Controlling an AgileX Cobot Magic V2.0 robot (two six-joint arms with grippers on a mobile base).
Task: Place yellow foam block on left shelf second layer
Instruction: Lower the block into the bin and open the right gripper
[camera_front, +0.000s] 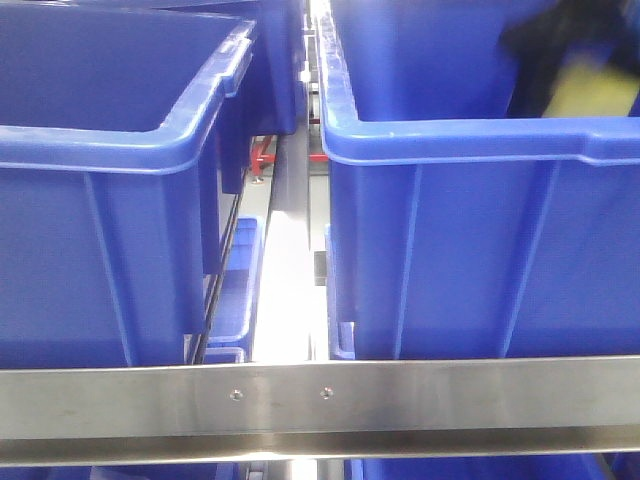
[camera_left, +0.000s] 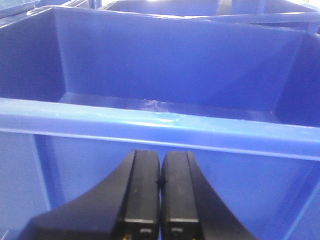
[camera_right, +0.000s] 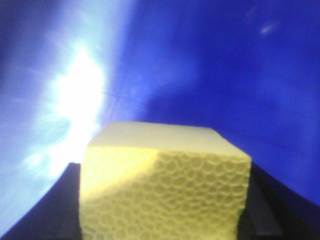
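The yellow foam block (camera_right: 165, 185) fills the lower middle of the right wrist view, clamped between my right gripper's black fingers (camera_right: 62, 205). In the front view the block (camera_front: 592, 92) shows as a blurred yellow patch with the dark right gripper (camera_front: 560, 50) above it, inside the right blue bin (camera_front: 470, 240) at the top right. My left gripper (camera_left: 160, 175) is shut and empty, its two black fingers pressed together just in front of the near wall of a blue bin (camera_left: 160, 125).
Two large blue bins (camera_front: 100, 200) stand side by side on a shelf with a steel front rail (camera_front: 320, 395). A narrow bright gap with a white upright (camera_front: 290, 270) runs between them. More blue bins show below the rail.
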